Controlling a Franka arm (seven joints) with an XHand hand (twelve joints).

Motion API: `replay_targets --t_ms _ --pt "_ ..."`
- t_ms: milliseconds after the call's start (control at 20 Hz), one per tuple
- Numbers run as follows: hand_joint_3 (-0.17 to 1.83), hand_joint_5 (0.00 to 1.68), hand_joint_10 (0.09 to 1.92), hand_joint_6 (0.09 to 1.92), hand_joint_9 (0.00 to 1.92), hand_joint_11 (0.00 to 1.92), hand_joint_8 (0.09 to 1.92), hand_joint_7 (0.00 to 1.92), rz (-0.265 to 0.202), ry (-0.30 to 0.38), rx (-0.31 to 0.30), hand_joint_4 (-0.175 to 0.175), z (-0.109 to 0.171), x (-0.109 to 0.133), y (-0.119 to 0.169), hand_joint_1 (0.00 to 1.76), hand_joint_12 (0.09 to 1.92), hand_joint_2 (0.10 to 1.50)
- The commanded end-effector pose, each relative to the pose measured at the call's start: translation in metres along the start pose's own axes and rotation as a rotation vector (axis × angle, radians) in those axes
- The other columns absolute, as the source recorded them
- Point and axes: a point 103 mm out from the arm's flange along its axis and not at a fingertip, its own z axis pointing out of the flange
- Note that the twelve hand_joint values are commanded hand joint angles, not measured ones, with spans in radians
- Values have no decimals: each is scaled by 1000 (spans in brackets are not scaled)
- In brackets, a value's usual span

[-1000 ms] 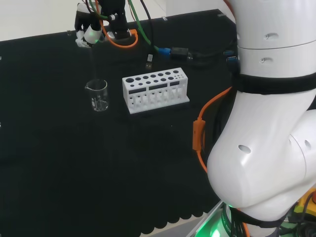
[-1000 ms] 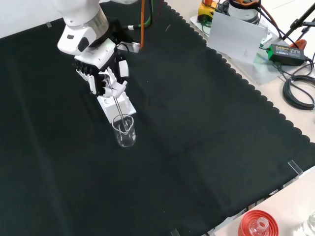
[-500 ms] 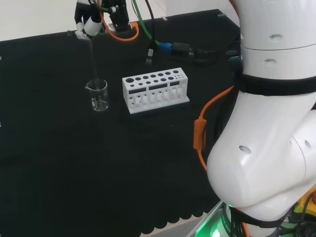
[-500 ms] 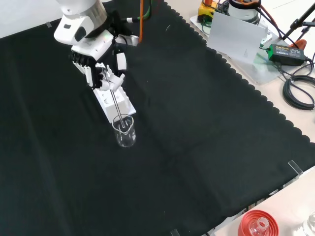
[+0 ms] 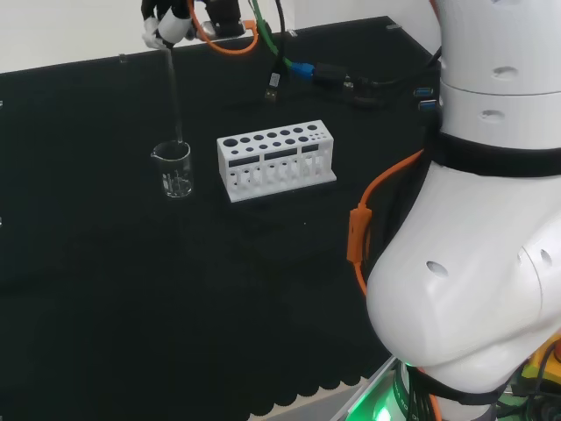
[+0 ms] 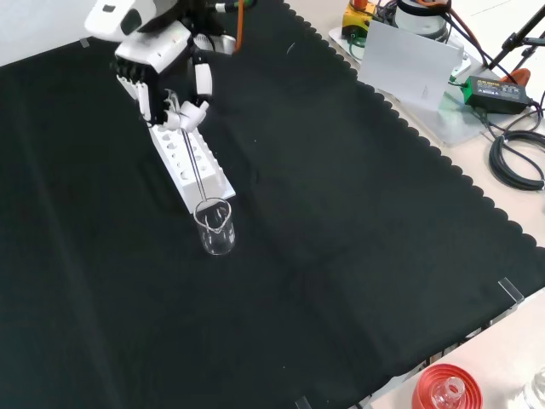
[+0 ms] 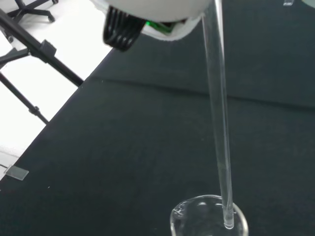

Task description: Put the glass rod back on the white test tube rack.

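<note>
My hand hangs high over the cloth, its fingers pinched on the top of a clear glass rod. In the head view the hand is at the top edge and the rod hangs nearly straight down from it. The rod's lower tip sits at about the mouth of a small clear beaker; whether it has left the beaker is unclear. The beaker stands left of the white test tube rack in the head view. In the front view the rack lies just beyond the beaker.
Orange, green and black cables trail behind the rack in the head view. A red ribbed stand with glassware sits at the front view's lower right, off the cloth. Boxes and cables lie beyond the cloth's scalloped edge.
My hand has risen, drawing the rod up through the beaker until its tip is near the rim. Beaker and rack have stayed put.
</note>
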Motion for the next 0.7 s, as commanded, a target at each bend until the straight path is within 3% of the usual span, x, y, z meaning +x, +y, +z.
replay_targets --t_ms 50,700 --pt "790 1094 581 1029 1765 1666 858 1556 36 6 -22 -175 -16 -25 -20 1193 733 678" --pt "789 1094 582 1028 1765 1667 859 1556 133 8 -40 -175 -30 -87 -53 1193 734 679"
